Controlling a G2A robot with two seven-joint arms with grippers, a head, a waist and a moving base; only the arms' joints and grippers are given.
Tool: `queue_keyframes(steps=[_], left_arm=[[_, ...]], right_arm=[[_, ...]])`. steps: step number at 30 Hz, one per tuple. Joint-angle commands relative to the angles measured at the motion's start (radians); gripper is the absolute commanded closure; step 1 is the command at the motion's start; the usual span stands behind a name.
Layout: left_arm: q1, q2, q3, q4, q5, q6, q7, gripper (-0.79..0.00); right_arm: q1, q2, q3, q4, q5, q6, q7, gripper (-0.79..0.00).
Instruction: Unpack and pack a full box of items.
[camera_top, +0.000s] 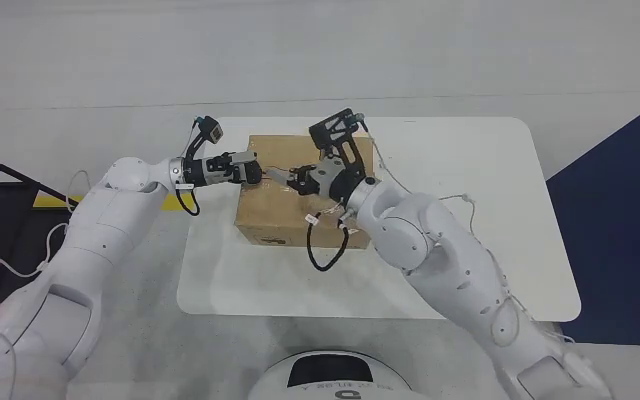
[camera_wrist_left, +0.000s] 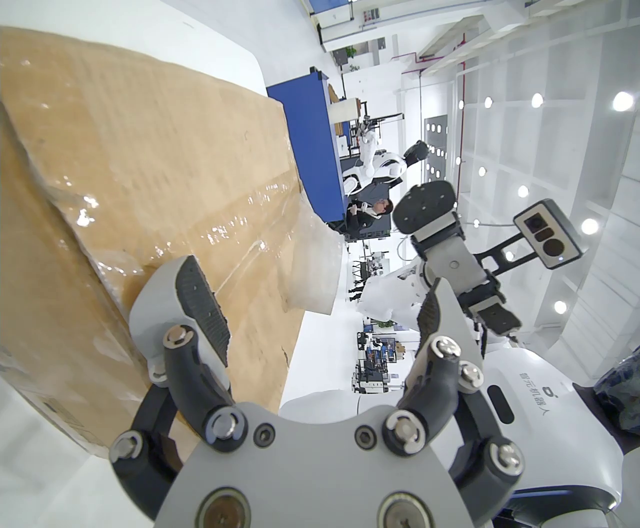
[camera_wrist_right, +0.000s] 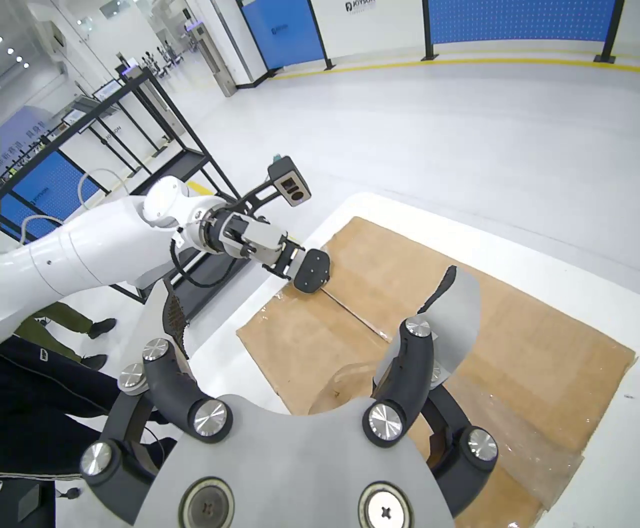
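A closed cardboard box (camera_top: 268, 215) stands on the white table (camera_top: 480, 200), its top seam covered with clear tape (camera_wrist_left: 220, 225). A loose end of the tape (camera_wrist_left: 315, 270) sticks up from the box top (camera_wrist_left: 125, 150). My left gripper (camera_top: 266, 175) hovers open over the box's left top edge, nothing between its fingers (camera_wrist_left: 200, 300). My right gripper (camera_top: 298, 180) faces it over the middle of the box top, open and empty. In the right wrist view the right gripper (camera_wrist_right: 312, 305) hangs above the box (camera_wrist_right: 525, 340) and a lifted tape flap (camera_wrist_right: 345, 380), with the left gripper (camera_wrist_right: 311, 270) beyond.
The box sits toward the table's left half; bare table surface (camera_top: 470, 260) lies to its right and front. A black metal rack (camera_wrist_right: 165, 165) stands on the floor beyond the table's left edge.
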Motion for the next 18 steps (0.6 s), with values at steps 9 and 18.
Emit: queue_keyframes(steps=[9, 18], left_arm=[[0.0, 0.0, 0.0, 0.0, 0.0, 0.0, 0.0, -0.785], [0.0, 0.0, 0.0, 0.0, 0.0, 0.0, 0.0, -0.785]], right_arm=[[-0.293, 0.065, 0.475, -0.061, 0.34, -0.219, 0.083, -0.785], [-0.318, 0.071, 0.519, -0.04, 0.369, -0.241, 0.12, -0.785]])
